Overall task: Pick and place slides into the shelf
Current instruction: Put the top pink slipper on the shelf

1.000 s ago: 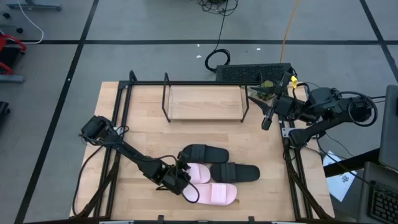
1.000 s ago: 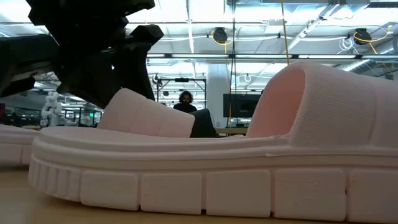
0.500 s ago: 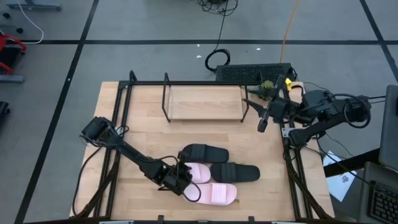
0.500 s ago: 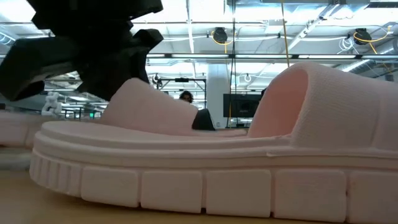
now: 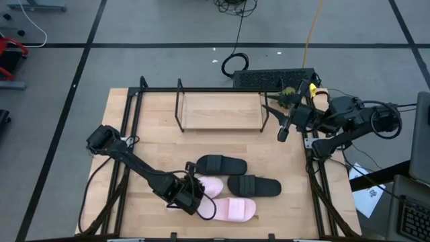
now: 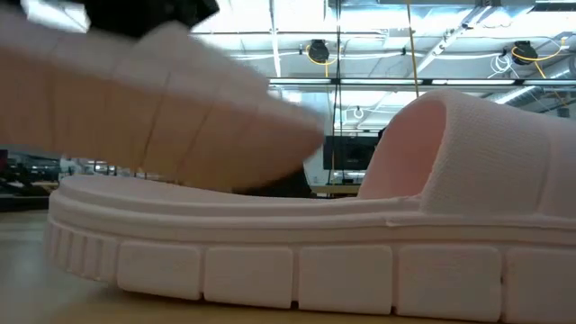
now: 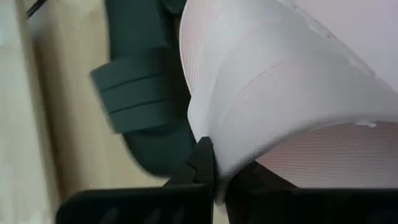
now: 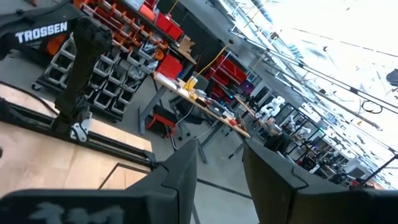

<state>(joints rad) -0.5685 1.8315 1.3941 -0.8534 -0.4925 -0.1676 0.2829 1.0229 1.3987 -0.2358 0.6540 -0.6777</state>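
Two pale pink slides and two black ones lie near the table's front. My left gripper (image 5: pixel 190 193) is shut on the farther pink slide (image 5: pixel 209 186), whose wide strap (image 7: pixel 267 106) fills the left wrist view. The other pink slide (image 5: pixel 233 210) rests on its sole close to the low camera (image 6: pixel 315 243). One black slide (image 5: pixel 219 164) lies beyond them, the other (image 5: pixel 255 186) to their right. The shelf (image 5: pixel 222 111) stands at the table's far side. My right gripper (image 5: pixel 283 132) hangs open in the air by the shelf's right end (image 8: pixel 221 168). My left gripper pinches the strap's edge (image 7: pixel 200 127) of the farther pink slide between its two fingers. The fingers (image 7: pixel 205 163) slant down at it from the table's left. In the low view the slide (image 6: pixel 153 99) is raised and tilted above the nearer one; whether any part still rests on the table is hidden.
A black metal frame (image 5: pixel 138 101) runs along the table's left, far and right sides. A black slide (image 7: pixel 146 99) lies just past the held one. Bare wood (image 5: pixel 222 144) lies between the slides and the shelf.
My left gripper has shut on the pink slide's strap and risen a little. The held slide has come up off the table, tilted and shifted a little to the left. The other slides have stayed in place.
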